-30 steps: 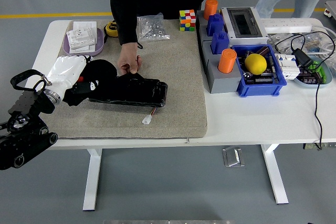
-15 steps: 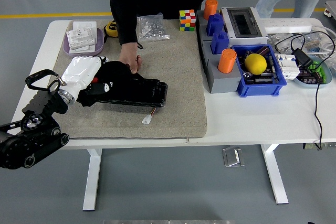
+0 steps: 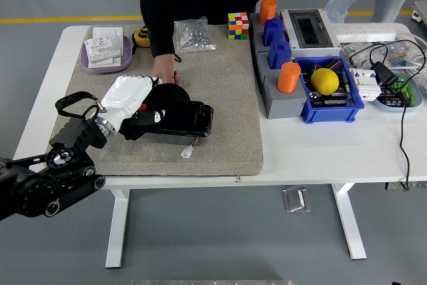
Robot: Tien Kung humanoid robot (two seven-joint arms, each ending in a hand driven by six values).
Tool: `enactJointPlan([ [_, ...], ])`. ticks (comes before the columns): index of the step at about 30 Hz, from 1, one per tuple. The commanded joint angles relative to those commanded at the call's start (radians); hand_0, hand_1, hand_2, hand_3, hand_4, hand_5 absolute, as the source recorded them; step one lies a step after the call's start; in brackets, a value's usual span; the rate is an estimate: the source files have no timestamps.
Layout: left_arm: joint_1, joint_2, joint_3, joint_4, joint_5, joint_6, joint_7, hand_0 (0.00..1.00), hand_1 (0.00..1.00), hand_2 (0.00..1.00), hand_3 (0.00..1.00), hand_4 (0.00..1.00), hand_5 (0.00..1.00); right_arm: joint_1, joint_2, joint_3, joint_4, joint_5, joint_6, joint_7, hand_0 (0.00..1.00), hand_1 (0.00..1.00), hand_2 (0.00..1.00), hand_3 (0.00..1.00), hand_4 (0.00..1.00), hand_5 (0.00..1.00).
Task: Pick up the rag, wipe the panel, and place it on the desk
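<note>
A black panel [image 3: 192, 119] lies flat on the beige mat [image 3: 220, 91], a white connector [image 3: 187, 153] trailing from its near edge. My left hand [image 3: 137, 98], in a white cover, is shut on a black rag [image 3: 167, 97] and presses it onto the panel's left-middle part. A person at the far side has one hand [image 3: 164, 70] resting at the panel's far edge, just beyond the rag. My right hand is out of view.
A purple dish [image 3: 107, 55] with white cards, a yellow tape measure [image 3: 141, 35], a bag of screws [image 3: 193, 35] and a colour cube [image 3: 238, 25] lie at the back. Right of the mat stand grey blocks [image 3: 270, 91], a blue bin [image 3: 330, 91] with a yellow ball, and cables [image 3: 400, 98].
My left hand has slid the rag rightward over the panel, from its left end toward its middle. The person's hand has shifted slightly back but stays at the panel's far edge.
</note>
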State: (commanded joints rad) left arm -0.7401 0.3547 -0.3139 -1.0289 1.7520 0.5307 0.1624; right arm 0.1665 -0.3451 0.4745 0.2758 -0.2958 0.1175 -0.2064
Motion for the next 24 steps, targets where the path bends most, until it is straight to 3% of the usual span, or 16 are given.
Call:
enactJointPlan([
  [24, -0.051, -0.073, 0.104, -0.051, -0.003, -0.002, 0.019, 0.263, 0.166, 0.563, 0.547, 0.475, 0.092, 0.002, -0.003, -0.016, -0.001, 0.007, 0.001, -0.001, 0.788, 0.654, 0.714, 0.658, 0.998, 0.523],
])
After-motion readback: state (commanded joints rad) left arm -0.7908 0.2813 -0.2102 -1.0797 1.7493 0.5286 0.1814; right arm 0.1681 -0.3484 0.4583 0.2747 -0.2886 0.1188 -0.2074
